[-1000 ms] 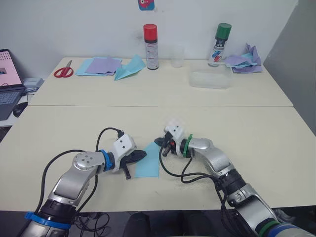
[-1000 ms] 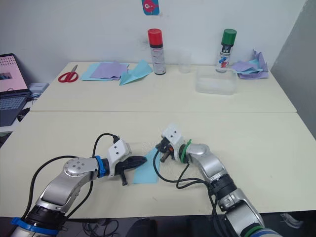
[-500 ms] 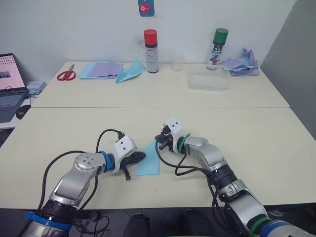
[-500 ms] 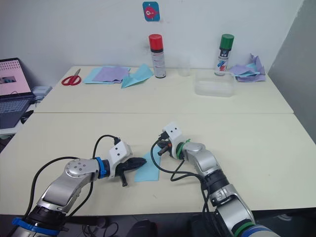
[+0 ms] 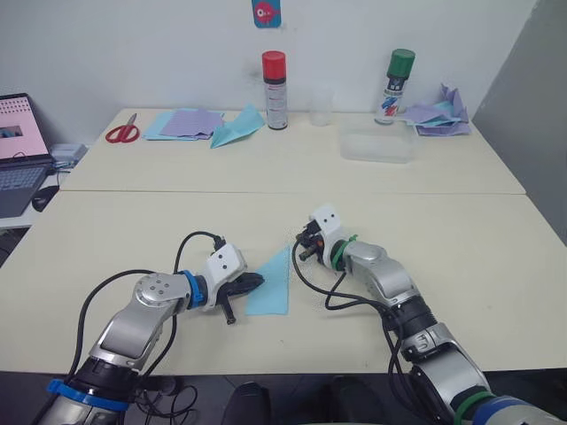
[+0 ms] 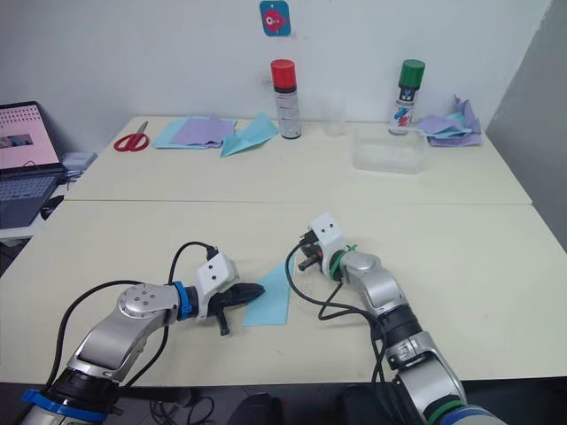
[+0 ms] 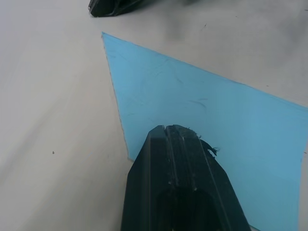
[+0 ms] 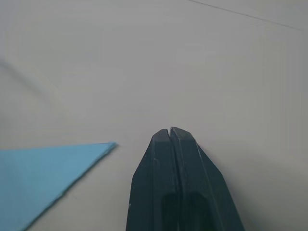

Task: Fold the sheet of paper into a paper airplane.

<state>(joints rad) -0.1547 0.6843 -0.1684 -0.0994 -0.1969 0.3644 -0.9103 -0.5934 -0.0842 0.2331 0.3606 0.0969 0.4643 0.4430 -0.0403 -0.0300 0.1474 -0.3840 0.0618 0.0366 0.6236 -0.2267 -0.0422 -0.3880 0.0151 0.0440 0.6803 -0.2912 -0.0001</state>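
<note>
The sheet of paper (image 5: 270,285) lies flat on the near table, sky-blue, with one corner folded so it narrows to a point at its far end. My left gripper (image 5: 257,282) is shut, its tip pressed on the paper's left edge; the left wrist view shows the closed fingertips (image 7: 169,129) resting on the blue sheet (image 7: 192,96). My right gripper (image 5: 304,249) is shut and sits just right of the paper's pointed tip, off the paper. In the right wrist view its closed tip (image 8: 170,130) is over bare table, with the paper's point (image 8: 96,149) beside it.
On the far table stand red scissors (image 5: 118,131), lilac sheets (image 5: 186,121), a teal paper dart (image 5: 235,128), a red-capped can (image 5: 274,78), a clear cup (image 5: 320,104), a clear box (image 5: 376,143), a green-capped can (image 5: 395,86) and crumpled papers (image 5: 438,113). A laptop (image 5: 16,146) sits far left.
My right gripper has drawn back a little to the right, away from the paper's tip. The left gripper stays pressed on the sheet. The camera has shifted slightly.
</note>
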